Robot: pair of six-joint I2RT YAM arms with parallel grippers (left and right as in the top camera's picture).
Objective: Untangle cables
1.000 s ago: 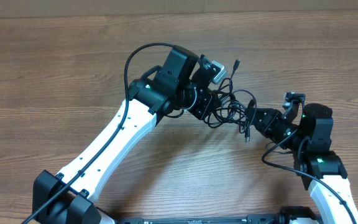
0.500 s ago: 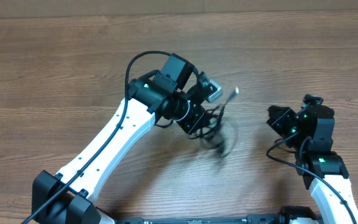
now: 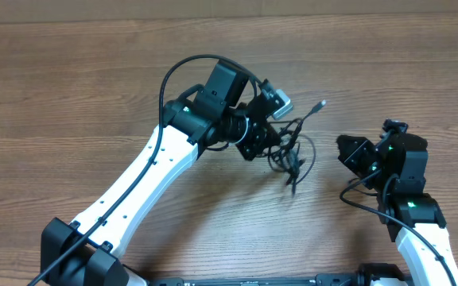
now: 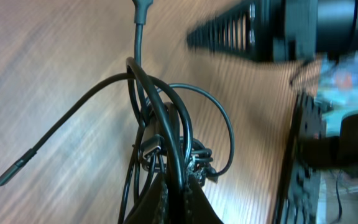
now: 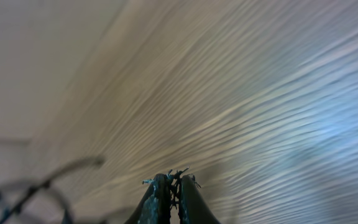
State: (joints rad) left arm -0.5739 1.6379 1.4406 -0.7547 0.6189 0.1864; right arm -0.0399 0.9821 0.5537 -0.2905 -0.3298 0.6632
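Note:
The cables are a knot of thin black cords hanging off my left gripper over the middle of the table. One silver-tipped plug sticks out up and to the right, and another strand trails toward the front. In the left wrist view the left gripper is shut on a thick strand of the cables, with loops fanning out beyond the fingers. My right gripper stands apart to the right of the knot. In its own view the right gripper is shut with no cord between the fingers.
The wooden table lies bare around both arms. The right arm's black body shows blurred at the top of the left wrist view. Blurred cord loops lie at the lower left of the right wrist view.
The right gripper has come off the knot's right end and drawn back to the right. The knot swung left with the left gripper, then back right, and now hangs from it alone.

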